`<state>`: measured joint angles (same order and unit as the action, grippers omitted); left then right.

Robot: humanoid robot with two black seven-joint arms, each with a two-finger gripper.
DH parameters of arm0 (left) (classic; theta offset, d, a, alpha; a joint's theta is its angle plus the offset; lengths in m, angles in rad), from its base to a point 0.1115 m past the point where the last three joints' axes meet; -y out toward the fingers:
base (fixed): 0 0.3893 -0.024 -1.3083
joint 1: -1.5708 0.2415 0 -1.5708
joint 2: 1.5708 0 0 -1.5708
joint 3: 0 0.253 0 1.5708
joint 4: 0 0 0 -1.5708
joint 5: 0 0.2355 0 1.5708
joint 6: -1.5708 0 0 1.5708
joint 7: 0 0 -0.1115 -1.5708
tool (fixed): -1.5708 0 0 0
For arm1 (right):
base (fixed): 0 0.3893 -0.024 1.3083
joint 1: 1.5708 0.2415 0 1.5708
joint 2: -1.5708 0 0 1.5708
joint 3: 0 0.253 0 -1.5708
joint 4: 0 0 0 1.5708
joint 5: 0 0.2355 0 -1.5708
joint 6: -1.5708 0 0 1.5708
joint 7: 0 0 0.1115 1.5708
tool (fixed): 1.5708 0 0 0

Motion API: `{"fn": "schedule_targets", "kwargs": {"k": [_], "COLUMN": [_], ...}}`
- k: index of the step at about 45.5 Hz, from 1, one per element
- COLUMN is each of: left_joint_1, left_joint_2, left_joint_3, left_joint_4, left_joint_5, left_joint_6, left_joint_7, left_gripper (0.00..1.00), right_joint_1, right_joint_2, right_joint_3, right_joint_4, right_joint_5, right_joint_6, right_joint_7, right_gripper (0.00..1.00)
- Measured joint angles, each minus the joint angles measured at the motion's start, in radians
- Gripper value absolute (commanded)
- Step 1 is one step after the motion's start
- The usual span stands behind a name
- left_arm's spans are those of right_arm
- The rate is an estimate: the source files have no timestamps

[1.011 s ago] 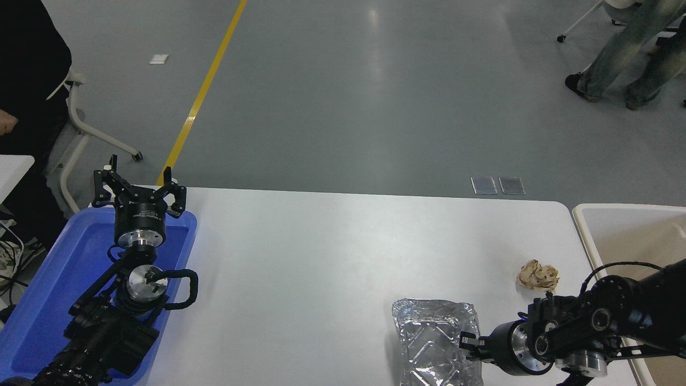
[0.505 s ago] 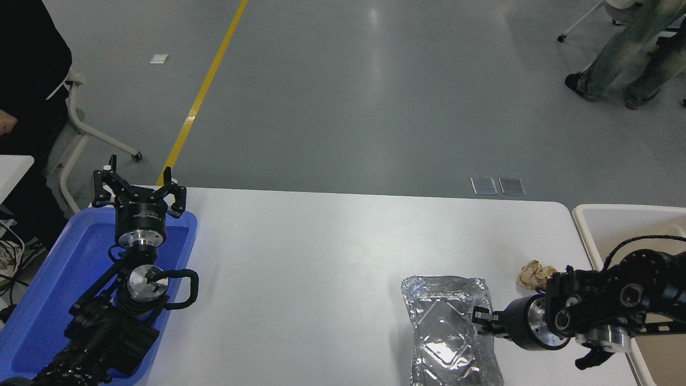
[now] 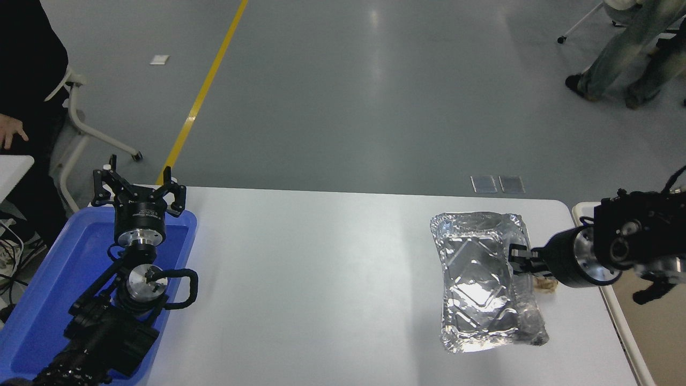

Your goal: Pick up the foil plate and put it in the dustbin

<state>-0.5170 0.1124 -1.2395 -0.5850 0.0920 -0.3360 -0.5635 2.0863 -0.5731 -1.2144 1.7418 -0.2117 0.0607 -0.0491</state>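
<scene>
Right gripper (image 3: 515, 259), at the frame's right, fingers pinched on the right rim of the foil plate (image 3: 482, 279), held tilted above the tabletop (image 3: 321, 279). Plate's long axis runs top to bottom of the frame. Dustbin (image 3: 616, 316) lies at the right edge, beyond the arm. Left gripper (image 3: 138, 188), fingers spread, parked lower left.

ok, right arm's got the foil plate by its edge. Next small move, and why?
Probably carry it further right until it hangs over the dustbin, then open. The right gripper is shut on the right rim of the foil plate, and the plate appears lifted but is over the table, short of the bin's rim. The left gripper is parked open over the blue tray.
</scene>
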Motion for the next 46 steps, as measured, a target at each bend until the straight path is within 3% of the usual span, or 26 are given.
{"fn": "schedule_targets", "kwargs": {"k": [16,46], "left_joint_1": [0.001,0.0], "left_joint_2": [0.001,0.0], "left_joint_3": [0.0,0.0], "left_joint_4": [0.0,0.0], "left_joint_5": [0.0,-0.001], "left_joint_6": [0.0,0.0], "left_joint_7": [0.001,0.0], "left_gripper": [0.99,0.99], "right_joint_1": [0.312,0.631], "right_joint_2": [-0.006,-0.02], "right_joint_3": [-0.118,-0.248], "right_joint_4": [0.003,-0.02], "right_joint_5": [-0.001,-0.004], "right_joint_6": [0.193,0.389], "right_joint_7": [0.0,0.007], "right_gripper": [0.0,0.0]}}
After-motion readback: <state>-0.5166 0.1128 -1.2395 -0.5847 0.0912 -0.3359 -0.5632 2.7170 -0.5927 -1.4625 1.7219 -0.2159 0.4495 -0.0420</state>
